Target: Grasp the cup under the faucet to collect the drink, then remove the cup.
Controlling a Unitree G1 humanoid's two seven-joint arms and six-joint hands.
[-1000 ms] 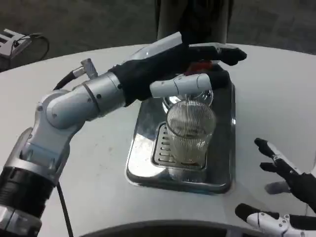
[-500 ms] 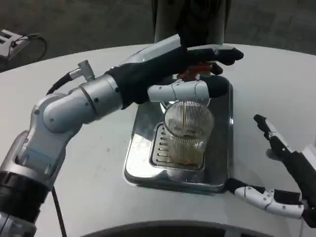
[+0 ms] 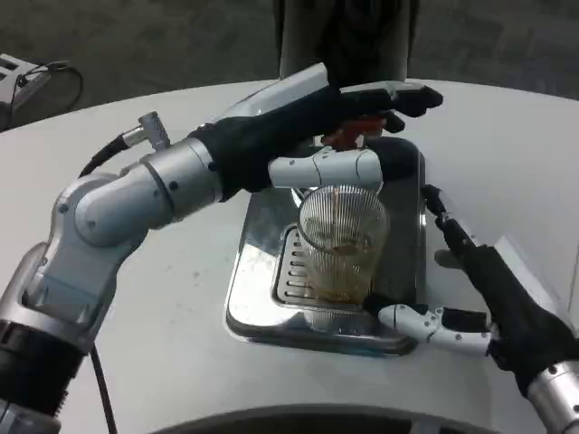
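Note:
A ribbed clear cup point(image 3: 342, 249) stands on the grille of the steel drip tray point(image 3: 262, 298), with a little amber drink at its bottom. Above it sits the faucet with a red lever point(image 3: 351, 133). My left hand point(image 3: 312, 122) reaches over the cup's top and rests on the lever, its fingers stretched out to the right. My right hand point(image 3: 470, 294) is at the tray's right side, open, one finger lying along the tray's front edge near the cup's base and another up beside the tray. It does not touch the cup.
The white round table point(image 3: 172, 316) carries the tray at its middle. A dark dispenser column point(image 3: 344, 41) rises behind the faucet. A small grey device with a cable point(image 3: 23, 77) lies on the floor at the far left.
My right hand has moved in from the lower right toward the cup, spreading around the tray's right front corner. The drink level in the cup has risen slightly. The left hand stays on the lever.

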